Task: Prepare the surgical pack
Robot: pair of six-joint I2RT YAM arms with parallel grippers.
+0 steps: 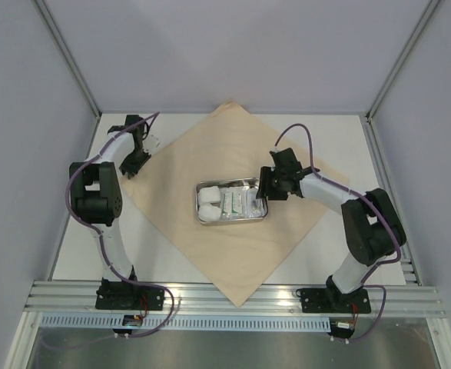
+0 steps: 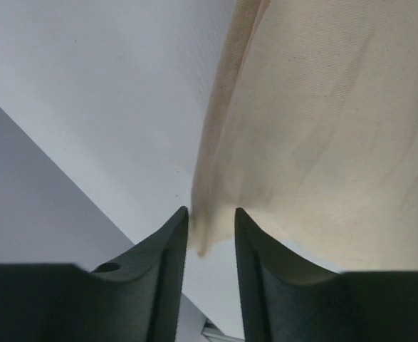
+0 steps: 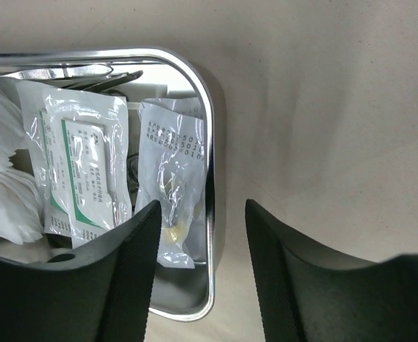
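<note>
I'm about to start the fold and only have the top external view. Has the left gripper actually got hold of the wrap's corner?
Observer: Not clamped. In the left wrist view the left gripper is a little open, and the corner of the wrap sits in the gap.
Operator: And the right one, is it inside the tray?
Observer: Half. The right gripper is open and straddles the rim of the tray, with one side over the contents and the other over the wrap.
Operator: What lies under it?
Observer: Sealed packets, two with green print and one clear. Steel instruments lie along the rim beyond them.
</note>
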